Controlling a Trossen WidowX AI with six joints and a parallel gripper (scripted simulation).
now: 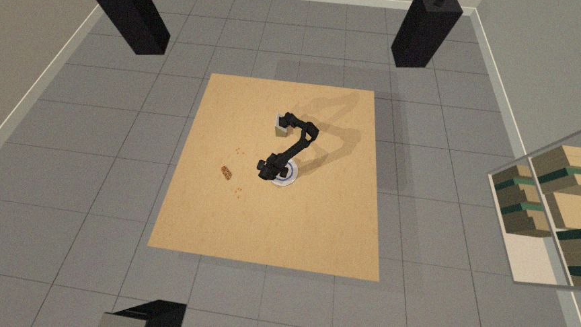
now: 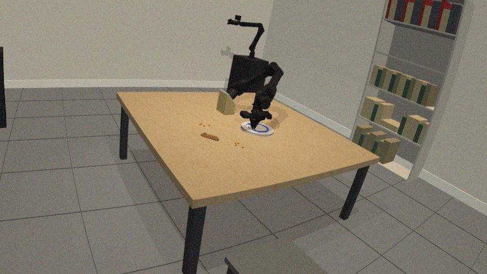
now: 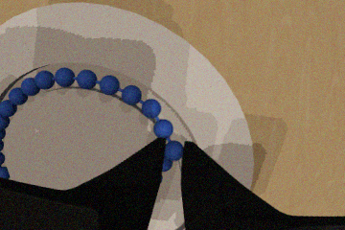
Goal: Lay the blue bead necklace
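The round white bead board lies on the table. The blue bead necklace is a curve of beads over it. In the wrist view its upper arc runs along the groove lines; whether these beads sit down in the groove is unclear. My gripper is low over the board and shut on the necklace, with a bead showing between its fingertips. Below the tips a few beads bend inward, and the fingers hide the rest. In the top view the arm hides the fingertips.
A brown bead cluster lies on the table, with small loose orange beads on one side and more orange beads on the other. A beige block stands by the arm's base.
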